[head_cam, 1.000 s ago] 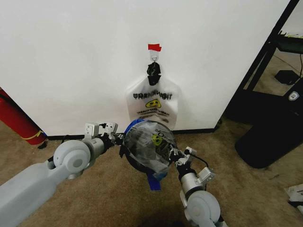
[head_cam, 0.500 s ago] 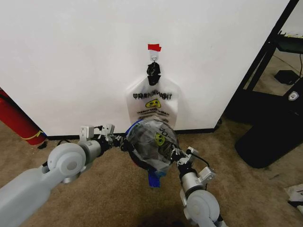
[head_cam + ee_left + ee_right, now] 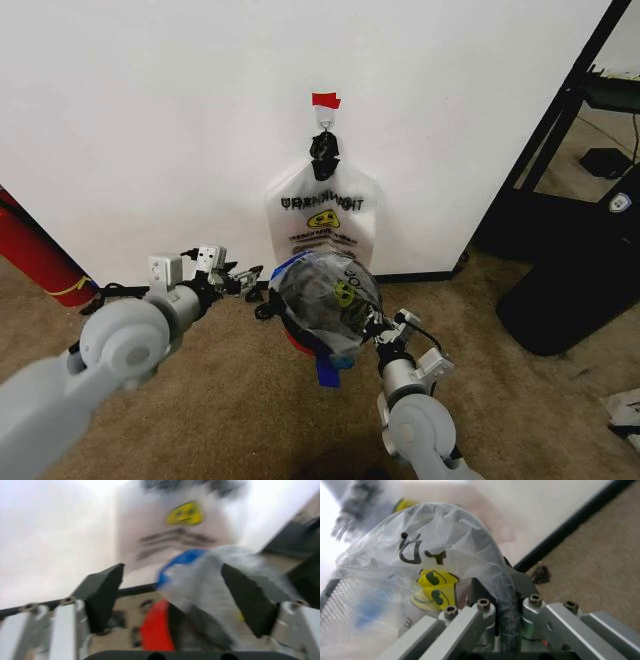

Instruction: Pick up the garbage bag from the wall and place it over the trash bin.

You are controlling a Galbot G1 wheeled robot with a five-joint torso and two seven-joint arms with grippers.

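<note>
The garbage bag point(image 3: 325, 295), clear plastic with a yellow smiley and blue tape patches, is draped over the small red trash bin point(image 3: 292, 336), which stands on the carpet in front of the white wall point(image 3: 150, 120). My left gripper point(image 3: 246, 277) is open just left of the bag, apart from it. In the left wrist view its fingers point(image 3: 102, 596) are spread, and the bag point(image 3: 212, 573) lies beyond them. My right gripper point(image 3: 376, 326) is shut on the bag's edge at the bin's right side. The right wrist view shows the film point(image 3: 420, 555) pinched between its pads point(image 3: 472, 588).
A second smiley bag point(image 3: 322, 215) hangs from the hook point(image 3: 324, 120) under the red tape point(image 3: 326, 100), right behind the bin. A red cylinder point(image 3: 35, 255) leans at the far left. A black stand and its base point(image 3: 565, 300) fill the right side. Carpet lies in front.
My left gripper has let go of the bag's left edge, opened and moved up. The bag has settled lower over the bin. The right gripper keeps its hold.
</note>
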